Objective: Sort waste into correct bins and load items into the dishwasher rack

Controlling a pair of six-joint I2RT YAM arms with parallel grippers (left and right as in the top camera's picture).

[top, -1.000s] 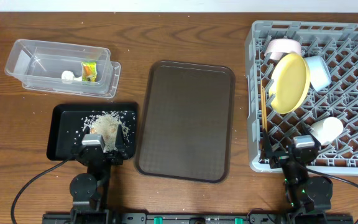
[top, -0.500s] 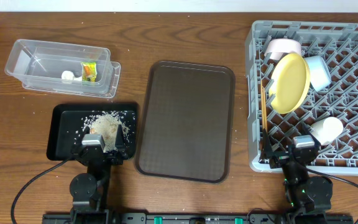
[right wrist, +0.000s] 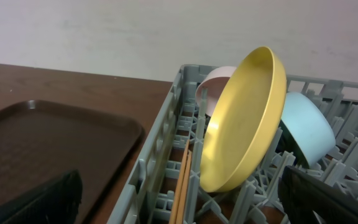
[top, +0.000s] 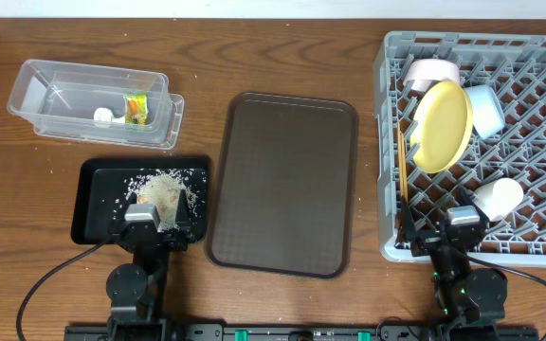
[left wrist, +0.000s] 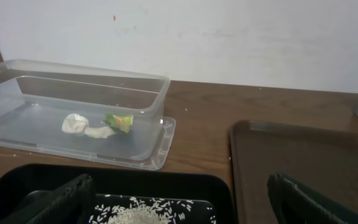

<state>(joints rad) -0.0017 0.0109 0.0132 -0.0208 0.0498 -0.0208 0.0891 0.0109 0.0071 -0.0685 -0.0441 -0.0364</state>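
The grey dishwasher rack (top: 538, 237) at the right holds the yellow-green plate (top: 442, 125) on edge, the white bowl (top: 430, 71), the light blue bowl (top: 486, 107), the small white cup (top: 498, 196) and the wooden chopsticks (top: 401, 175). The clear tub (top: 55, 90) at the far left holds the snack wrapper (top: 136, 108) and the white scrap (top: 102, 115). The black tray (top: 98, 204) holds the rice crumbs (top: 164, 188). My left gripper (left wrist: 179, 202) is open and empty over the black tray's near edge. My right gripper (right wrist: 179, 199) is open and empty at the rack's near left corner.
A large dark brown serving tray (top: 284, 180) lies between the black tray and the rack. A white wall runs along the table's far edge. The plate (right wrist: 244, 121), the blue bowl (right wrist: 303, 127) and the chopsticks (right wrist: 182, 186) show in the right wrist view.
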